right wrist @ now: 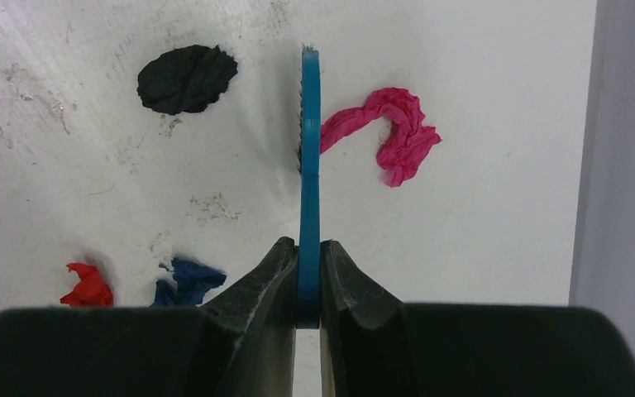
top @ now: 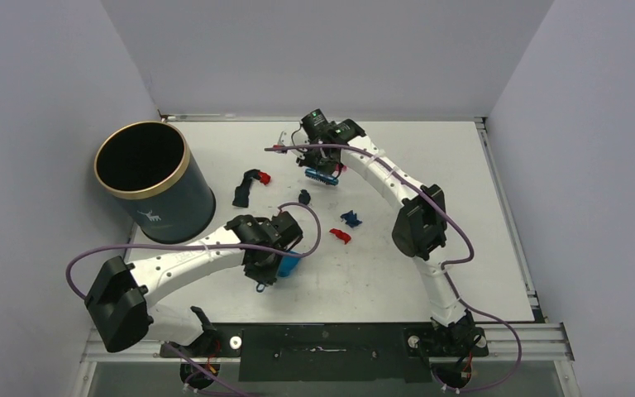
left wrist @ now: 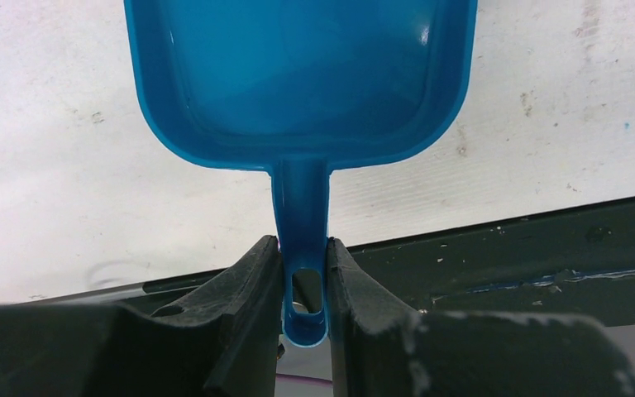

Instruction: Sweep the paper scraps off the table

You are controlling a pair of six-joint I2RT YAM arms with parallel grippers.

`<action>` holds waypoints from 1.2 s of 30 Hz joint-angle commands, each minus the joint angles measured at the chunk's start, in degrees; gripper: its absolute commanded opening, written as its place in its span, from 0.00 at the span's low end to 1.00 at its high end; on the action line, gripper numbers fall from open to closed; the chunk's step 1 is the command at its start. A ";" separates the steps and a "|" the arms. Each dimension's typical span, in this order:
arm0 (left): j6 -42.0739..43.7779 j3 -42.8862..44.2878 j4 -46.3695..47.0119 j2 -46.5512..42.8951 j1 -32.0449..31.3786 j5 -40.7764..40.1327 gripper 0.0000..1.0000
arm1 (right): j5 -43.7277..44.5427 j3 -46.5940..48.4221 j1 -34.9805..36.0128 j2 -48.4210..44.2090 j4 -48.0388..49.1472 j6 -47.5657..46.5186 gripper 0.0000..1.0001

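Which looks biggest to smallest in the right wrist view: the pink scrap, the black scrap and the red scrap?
1. pink scrap, the widest spread
2. black scrap, close behind
3. red scrap, clearly smallest, and it lies farther from the camera

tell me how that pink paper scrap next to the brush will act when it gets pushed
The pink scrap is a thin, crumpled twist, so it is probably very light and should slide easily across the table. Being soft and creased, it may fold or snag against the brush rather than move stiffly. Its irregular shape makes rolling far unlikely.
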 commanded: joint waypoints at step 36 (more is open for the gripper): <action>0.60 0.25 15.77 9.54 -0.80 -0.86 0.00 | -33.03 -2.11 -0.15 -9.72 -15.34 1.93 0.05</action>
